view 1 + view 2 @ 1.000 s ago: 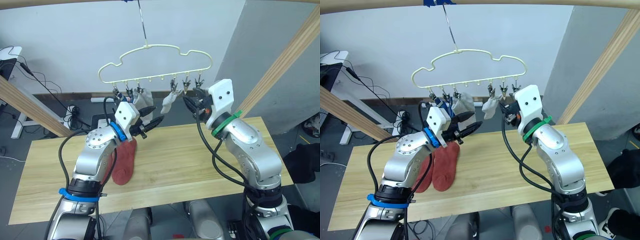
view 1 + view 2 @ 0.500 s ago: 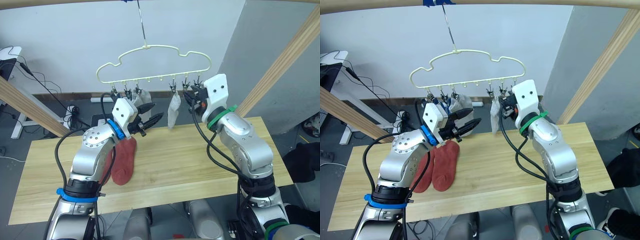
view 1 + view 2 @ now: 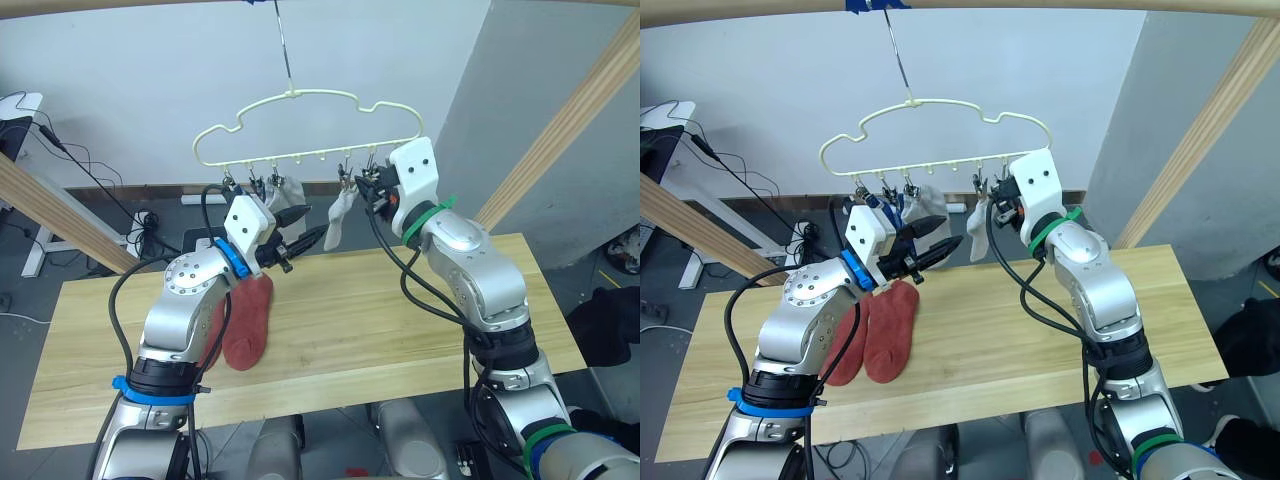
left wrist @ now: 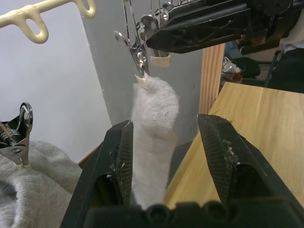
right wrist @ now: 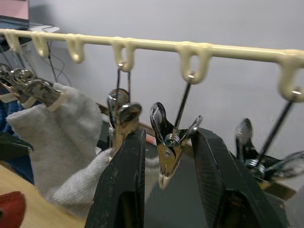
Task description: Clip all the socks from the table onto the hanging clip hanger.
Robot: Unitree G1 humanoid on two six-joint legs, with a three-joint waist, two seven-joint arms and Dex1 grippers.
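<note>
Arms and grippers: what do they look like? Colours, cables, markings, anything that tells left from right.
Both arms are rounded silver-grey metal shells with loose black cables looping alongside. Each wrist carries a white angular block with small dark dots. The left arm has blue bands at wrist and elbow; the right has green bands. The left gripper and right gripper each have two black fingers with textured inner pads.

Looks like a robotics lab or test room. Bare white wall (image 3: 150, 70), a staged pale wood table (image 3: 380, 320) under a wooden pole frame (image 3: 570, 110), loose cables (image 3: 95, 175) trailing across the grey floor (image 3: 20, 275) by a desk with equipment.
</note>
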